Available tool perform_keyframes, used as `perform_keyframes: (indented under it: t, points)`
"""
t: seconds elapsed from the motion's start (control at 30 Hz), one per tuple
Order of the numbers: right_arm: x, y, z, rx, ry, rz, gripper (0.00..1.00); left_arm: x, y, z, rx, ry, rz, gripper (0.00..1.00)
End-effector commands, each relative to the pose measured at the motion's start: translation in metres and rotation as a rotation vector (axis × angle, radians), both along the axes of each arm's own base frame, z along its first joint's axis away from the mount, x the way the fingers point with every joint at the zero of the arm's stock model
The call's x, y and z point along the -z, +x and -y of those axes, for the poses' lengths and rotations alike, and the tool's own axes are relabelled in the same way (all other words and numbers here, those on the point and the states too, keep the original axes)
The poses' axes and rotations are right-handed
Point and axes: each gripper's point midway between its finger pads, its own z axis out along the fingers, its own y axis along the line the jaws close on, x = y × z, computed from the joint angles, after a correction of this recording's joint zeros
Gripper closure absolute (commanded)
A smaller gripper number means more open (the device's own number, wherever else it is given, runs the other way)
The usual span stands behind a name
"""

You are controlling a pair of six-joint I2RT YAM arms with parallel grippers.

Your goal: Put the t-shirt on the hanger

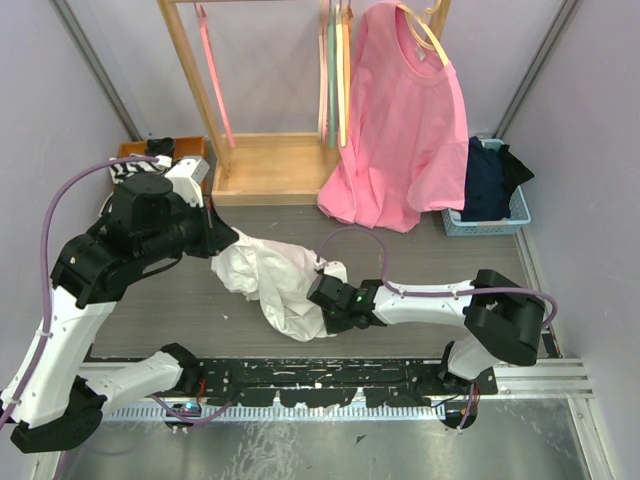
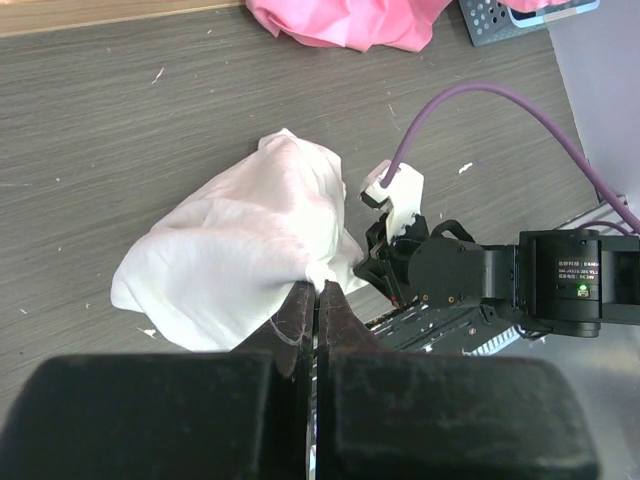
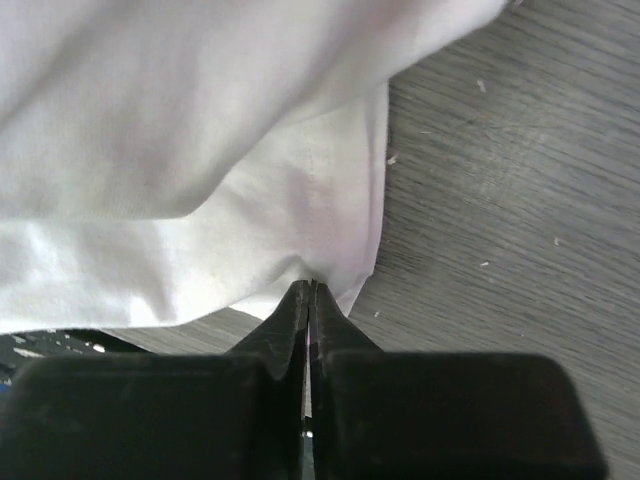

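Note:
The white t-shirt hangs from my raised left gripper between my two arms, its lower part on the grey table. My left gripper is shut on the shirt's upper left part, and in the left wrist view its tips pinch the cloth. My right gripper is shut on the shirt's right edge. In the right wrist view its tips clamp the hemmed edge of the fabric. A thin orange hanger hangs edge-on on the wooden rack at the back, among other hangers.
The wooden rack stands at the back. A pink t-shirt hangs from it on a pale hanger. A blue basket with dark clothes sits at the right. An orange box with striped cloth is at the left.

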Motion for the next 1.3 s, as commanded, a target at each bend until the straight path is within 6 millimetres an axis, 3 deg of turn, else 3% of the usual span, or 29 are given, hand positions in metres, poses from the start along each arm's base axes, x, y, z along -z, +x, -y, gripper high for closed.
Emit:
perform_keyframes:
  t: [0.0, 0.13, 0.43, 0.67, 0.83, 1.1, 1.27]
  points:
    - [-0.014, 0.012, 0.006, 0.036, -0.015, 0.077, 0.99, -0.015, 0.000, -0.004, -0.005, -0.018, 0.056, 1.00]
    - [-0.054, 0.020, 0.006, 0.041, 0.035, 0.138, 0.99, -0.019, -0.001, -0.007, -0.012, -0.015, 0.067, 1.00]
    - [-0.210, 0.036, 0.020, 0.085, 0.253, 0.363, 0.99, -0.036, -0.002, -0.016, -0.034, -0.005, 0.113, 1.00]
    - [-0.332, 0.045, 0.053, 0.141, 0.378, 0.553, 0.99, -0.061, -0.004, -0.022, -0.045, -0.011, 0.166, 1.00]
    - [-0.414, 0.049, 0.088, 0.208, 0.458, 0.702, 0.99, -0.078, -0.005, -0.028, -0.054, -0.009, 0.203, 1.00]
    - [-0.498, 0.047, 0.142, 0.339, 0.592, 0.876, 0.99, -0.093, -0.008, -0.035, -0.067, -0.009, 0.237, 1.00]
    - [-0.527, 0.046, 0.164, 0.381, 0.618, 0.949, 0.99, -0.108, -0.009, -0.037, -0.070, -0.013, 0.268, 1.00]
